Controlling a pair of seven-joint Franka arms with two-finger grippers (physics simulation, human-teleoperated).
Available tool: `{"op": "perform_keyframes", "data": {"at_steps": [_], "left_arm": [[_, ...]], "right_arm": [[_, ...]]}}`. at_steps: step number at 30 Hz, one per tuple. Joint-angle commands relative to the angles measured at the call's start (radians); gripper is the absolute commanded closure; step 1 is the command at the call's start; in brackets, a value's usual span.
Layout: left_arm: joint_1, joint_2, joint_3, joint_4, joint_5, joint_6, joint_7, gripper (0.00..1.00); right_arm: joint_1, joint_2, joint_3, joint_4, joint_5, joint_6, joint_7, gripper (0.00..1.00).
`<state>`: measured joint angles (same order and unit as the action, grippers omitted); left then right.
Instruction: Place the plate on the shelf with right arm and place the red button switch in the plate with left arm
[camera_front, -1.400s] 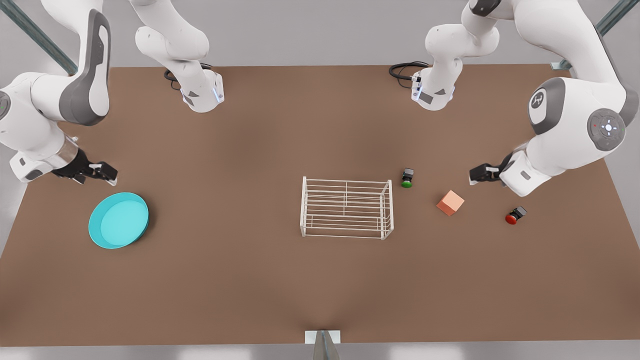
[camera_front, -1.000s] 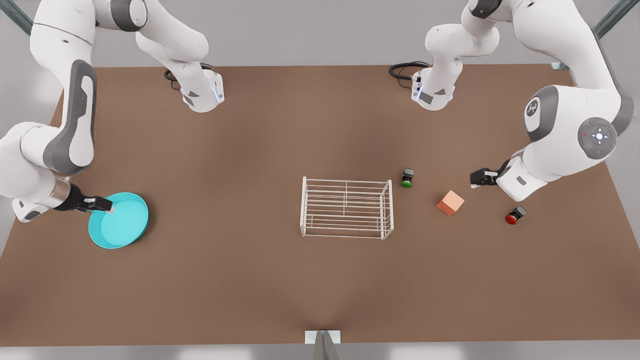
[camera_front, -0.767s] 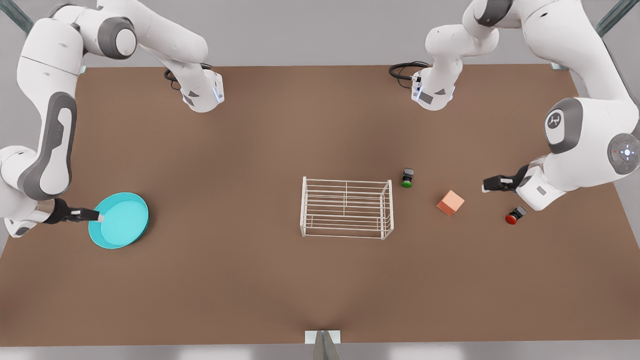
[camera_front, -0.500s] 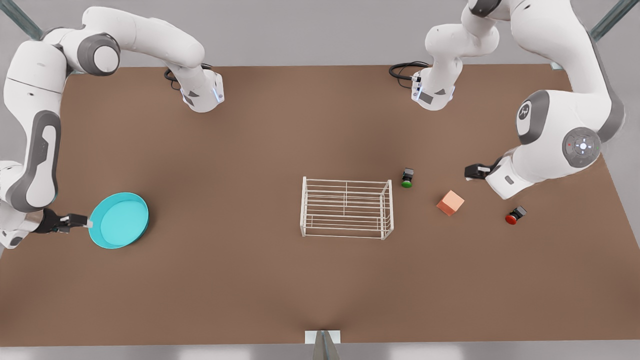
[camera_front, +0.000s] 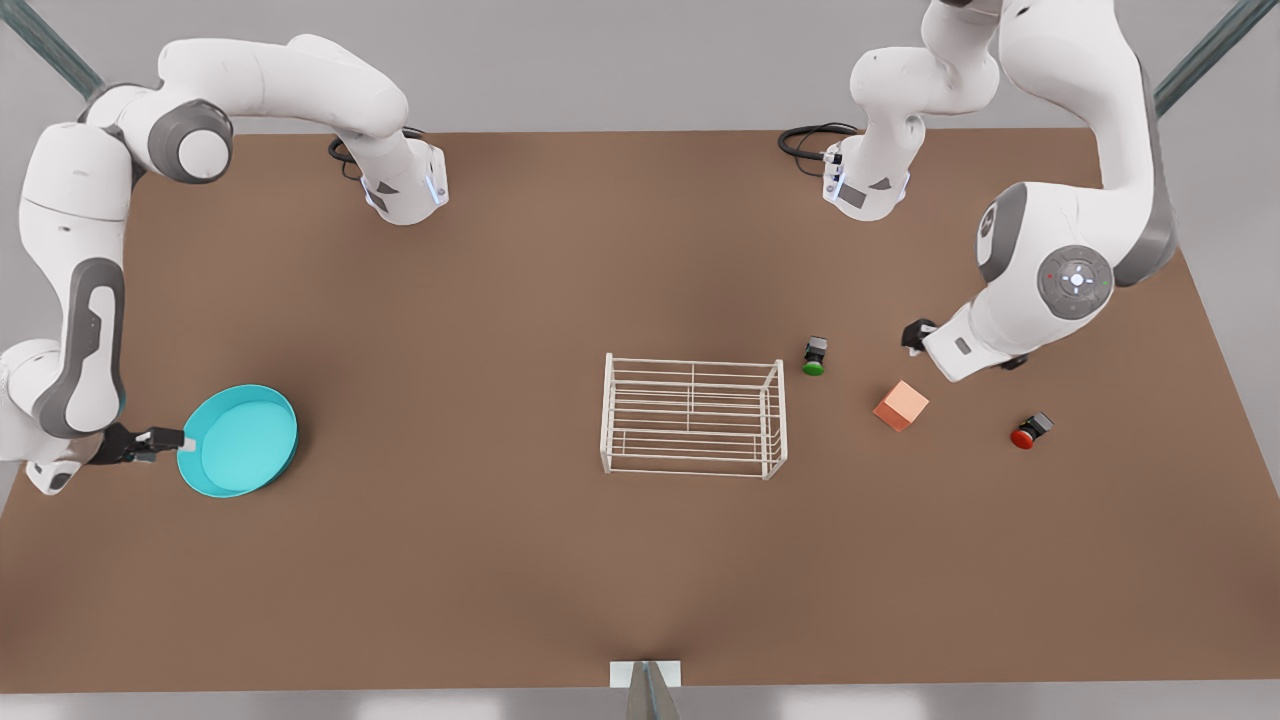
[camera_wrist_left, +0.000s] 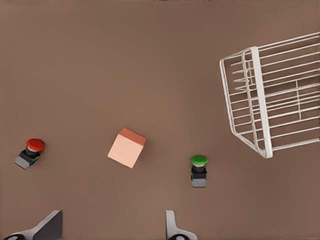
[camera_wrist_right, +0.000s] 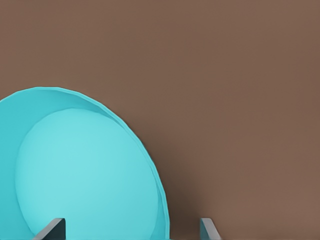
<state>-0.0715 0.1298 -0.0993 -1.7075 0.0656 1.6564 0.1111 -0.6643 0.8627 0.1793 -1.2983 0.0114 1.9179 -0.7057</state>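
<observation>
Now I am at the first step: taking the plate, with nothing yet lifted. The wide brown table top (camera_front: 520, 560) carries everything. My right arm (camera_front: 70, 300) reaches down at the front view's left, and my left arm (camera_front: 1060, 270) hangs over the front view's right. The small white wire shelf with thin bars (camera_front: 693, 415) stands in the middle of the table, with nothing on it. The round turquoise shallow plate with a raised rim (camera_front: 240, 441) lies flat on the table, well apart from the shelf.

My right gripper (camera_front: 165, 439) is low at the plate's outer edge, on the side away from the shelf. In the right wrist view its two fingertips (camera_wrist_right: 50, 230) are spread, and the rim of the plate (camera_wrist_right: 157, 200) stands between them, not pinched. I judge that the next move is to press the fingers together on this rim, and then lift and carry the plate to the shelf.

My left gripper (camera_wrist_left: 112, 225) waits above the table with its fingers spread, holding nothing. The orange cube (camera_wrist_left: 127, 147) and the switch with a green cap (camera_wrist_left: 198, 170) are near it. The tiny black switch with a round red cap (camera_front: 1030, 431) lies on the table beyond the cube, apart from this gripper.
</observation>
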Motion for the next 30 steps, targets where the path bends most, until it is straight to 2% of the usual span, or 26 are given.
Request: {"op": "perform_keyframes", "data": {"at_steps": [1, 5, 7, 9, 13, 16, 21, 22, 23, 30], "left_arm": [[-0.002, -0.001, 0.000, -0.001, 0.000, 0.043, 0.222, 0.00], [-0.001, -0.004, 0.003, -0.009, 0.000, 0.039, 0.222, 0.00], [-0.001, -0.002, 0.003, -0.011, 0.000, 0.042, 0.222, 0.00], [-0.001, -0.002, 0.003, -0.015, 0.000, 0.048, 0.222, 0.00], [0.004, -0.010, 0.009, -0.041, -0.001, 0.065, 0.223, 0.00], [0.004, -0.022, 0.010, -0.061, -0.001, 0.079, 0.223, 0.00], [0.004, -0.053, 0.015, -0.129, -0.001, 0.137, 0.229, 0.00], [0.004, -0.055, 0.013, -0.129, -0.001, 0.137, 0.231, 0.00], [0.004, -0.056, 0.013, -0.127, -0.003, 0.137, 0.231, 0.00], [0.003, -0.078, 0.013, -0.164, -0.015, 0.146, 0.234, 0.00]], "right_arm": [[-0.001, 0.009, -0.009, 0.002, 0.009, 0.004, -0.066, 0.00], [-0.008, 0.042, -0.014, 0.007, 0.010, 0.006, -0.066, 0.01], [-0.008, 0.050, -0.014, 0.007, 0.010, 0.006, -0.066, 0.09], [-0.008, 0.050, -0.015, 0.005, 0.010, 0.004, -0.069, 0.24], [-0.008, 0.053, -0.015, 0.004, 0.010, 0.004, -0.069, 0.33], [-0.008, 0.053, -0.015, 0.004, 0.010, 0.004, -0.080, 0.45], [-0.008, 0.067, -0.020, 0.019, 0.010, 0.003, -0.081, 0.45], [-0.008, 0.068, -0.020, 0.021, 0.010, 0.000, -0.081, 0.49], [-0.008, 0.067, -0.021, 0.021, 0.010, -0.007, -0.081, 0.58], [-0.008, 0.064, -0.021, 0.021, 0.015, -0.020, -0.081, 0.72]]}}
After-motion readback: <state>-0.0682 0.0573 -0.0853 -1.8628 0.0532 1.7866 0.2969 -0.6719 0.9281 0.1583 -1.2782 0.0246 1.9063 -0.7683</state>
